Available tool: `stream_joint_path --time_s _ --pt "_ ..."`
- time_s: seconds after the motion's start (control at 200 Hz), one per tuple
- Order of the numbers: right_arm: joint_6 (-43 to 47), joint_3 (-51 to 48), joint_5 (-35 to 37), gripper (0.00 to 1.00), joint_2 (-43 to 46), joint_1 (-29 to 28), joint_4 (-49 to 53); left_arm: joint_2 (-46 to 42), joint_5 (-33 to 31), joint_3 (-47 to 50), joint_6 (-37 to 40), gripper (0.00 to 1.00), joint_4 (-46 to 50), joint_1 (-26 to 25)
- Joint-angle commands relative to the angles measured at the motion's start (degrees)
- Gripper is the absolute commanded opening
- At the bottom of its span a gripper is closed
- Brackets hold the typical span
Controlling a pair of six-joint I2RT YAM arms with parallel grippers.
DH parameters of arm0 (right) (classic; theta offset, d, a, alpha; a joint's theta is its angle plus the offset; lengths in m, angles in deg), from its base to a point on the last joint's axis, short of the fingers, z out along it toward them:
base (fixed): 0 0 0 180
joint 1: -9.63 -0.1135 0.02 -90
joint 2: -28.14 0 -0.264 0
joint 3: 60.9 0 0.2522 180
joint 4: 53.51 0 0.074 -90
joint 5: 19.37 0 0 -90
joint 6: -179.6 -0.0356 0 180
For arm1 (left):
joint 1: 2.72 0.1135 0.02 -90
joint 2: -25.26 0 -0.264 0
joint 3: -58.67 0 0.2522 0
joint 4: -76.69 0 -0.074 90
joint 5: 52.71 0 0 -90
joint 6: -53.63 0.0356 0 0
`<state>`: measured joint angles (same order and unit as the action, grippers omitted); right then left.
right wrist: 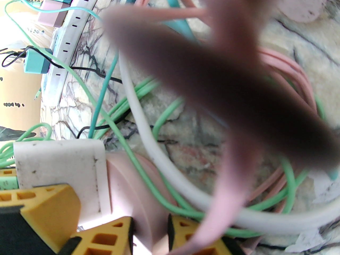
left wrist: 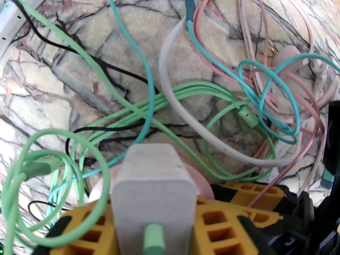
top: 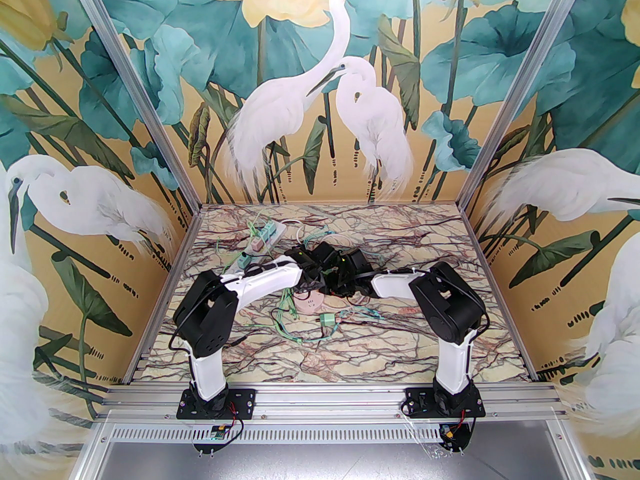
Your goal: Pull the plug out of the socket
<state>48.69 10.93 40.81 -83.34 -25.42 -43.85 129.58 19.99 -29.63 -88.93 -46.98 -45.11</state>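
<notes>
A white square plug (left wrist: 152,187) with a green cable in its near face sits between the yellow fingers (left wrist: 220,222) of my left gripper (left wrist: 154,219), which is shut on it. The plug (right wrist: 58,166) stands flush against a round pink socket (right wrist: 127,185). My right gripper (right wrist: 150,230) is shut on that pink socket's edge. In the top view both arms meet over the middle of the table, above the pink socket (top: 307,304).
Green, teal, pink, white and black cables (left wrist: 186,102) lie tangled around the socket. A white power strip (top: 265,235) with teal and pink adapters lies at the back left. A loose green plug (top: 327,319) rests nearer. A blurred pink cable (right wrist: 225,89) hangs close to the right wrist lens.
</notes>
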Motion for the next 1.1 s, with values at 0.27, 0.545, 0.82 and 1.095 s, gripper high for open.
stream_joint_path --time_s 0.27,0.545,0.82,1.095 --pt "1.38 -1.18 9.29 0.28 -6.12 -1.77 10.24 -5.93 7.56 3.42 -1.35 0.23 -4.32 0.83" --pt "1.66 -0.30 10.05 0.25 -6.99 -2.74 11.14 5.79 0.52 -10.07 2.15 0.23 7.95 -4.27" --pt "1.79 -0.04 10.14 0.26 -7.26 -2.79 11.29 5.23 0.06 -9.57 2.44 0.22 7.67 -4.50" --pt "1.62 -0.23 9.63 0.25 -7.35 -2.75 10.92 -4.53 10.59 3.39 -0.75 0.22 -4.59 1.53"
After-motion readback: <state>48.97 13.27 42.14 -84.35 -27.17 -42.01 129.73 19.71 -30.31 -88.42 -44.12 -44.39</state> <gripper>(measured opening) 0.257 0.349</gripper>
